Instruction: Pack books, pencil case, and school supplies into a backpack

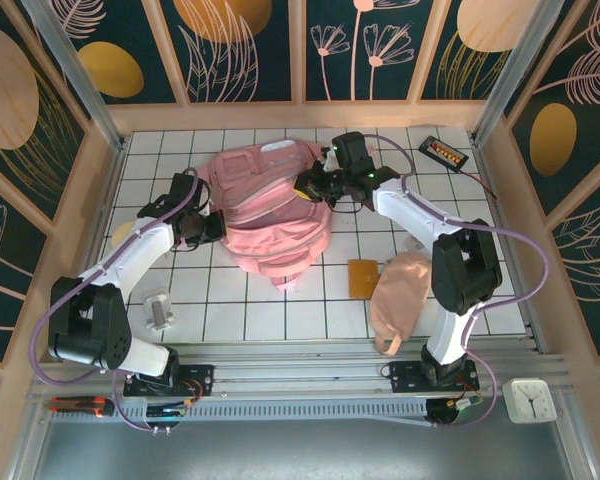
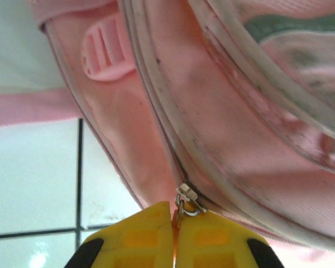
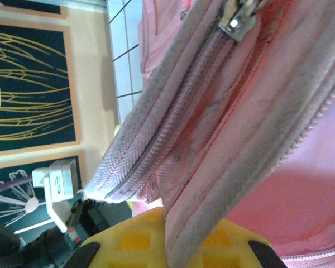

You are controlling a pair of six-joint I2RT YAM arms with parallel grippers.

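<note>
**A:** Where is the backpack?

**B:** The backpack (image 1: 275, 225) lies flat in the middle of the white tiled bench (image 1: 280, 315), between my two arms. Its straps point toward the near edge.

**A:** What is your left gripper doing?

**B:** My left gripper (image 2: 174, 223) is at the bag's left side. Its yellow fingers (image 2: 139, 234) are pressed fully together, and the small metal zipper pull (image 2: 185, 200) is pinched between their tips. The pull sits where the pale piping curves along the pink fabric.

**A:** And the right one?

**B:** My right gripper (image 3: 173, 237) is at the bag's far right side, and it is closed too. It has a fold of the backpack's greyish-pink zipper band nipped between its fingers. The band climbs away from the gripper, and a metal slider (image 3: 237, 19) sits farther up it.

**A:** Where are the other things?

**B:** The peach pencil case (image 1: 400, 295) lies limp on the bench beside my right arm's upright link, toward the near edge. The orange pad (image 1: 362, 278) lies flat right against its left side. Both are a little clear of the backpack's near corner. A black gadget (image 1: 444, 152) sits in the far right corner, well apart from the bag.
</note>
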